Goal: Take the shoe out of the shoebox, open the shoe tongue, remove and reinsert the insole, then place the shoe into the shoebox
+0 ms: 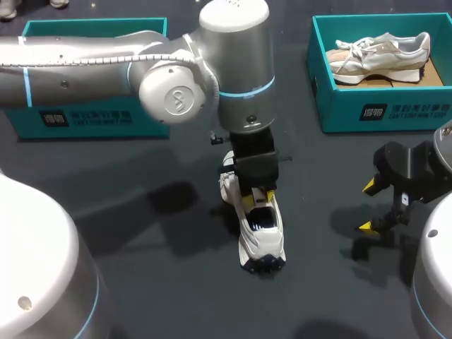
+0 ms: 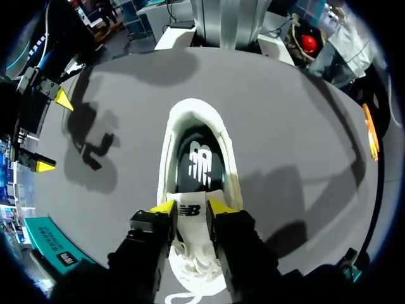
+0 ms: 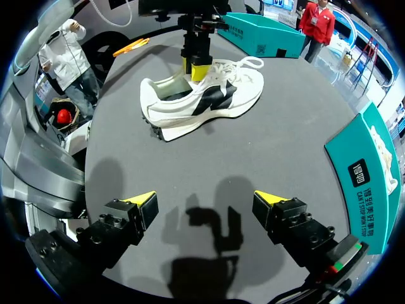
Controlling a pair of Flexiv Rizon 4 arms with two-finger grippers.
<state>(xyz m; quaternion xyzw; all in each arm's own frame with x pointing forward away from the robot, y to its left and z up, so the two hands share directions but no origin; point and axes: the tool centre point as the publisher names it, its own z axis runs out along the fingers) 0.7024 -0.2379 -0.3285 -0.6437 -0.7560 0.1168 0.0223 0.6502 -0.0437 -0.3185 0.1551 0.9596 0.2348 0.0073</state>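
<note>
The shoe (image 1: 260,233) stands mid-counter (image 1: 141,212) with the left gripper (image 2: 191,206) clenched on its tongue (image 2: 192,221), apparently holding it back to bare the insole (image 2: 199,161), while the right gripper (image 3: 204,199) hangs nearby, spread and empty.

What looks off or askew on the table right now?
Nothing stands out. The shoe stands upright on its sole, the left gripper pinches its tongue, and the insole lies flat inside. The right gripper hangs open, apart from it.

Overhead light is falling evenly on the dark table (image 1: 155,296), throwing soft arm shadows left of the shoe (image 1: 260,236) and glinting off the left arm (image 1: 70,70) at upper left.
</note>
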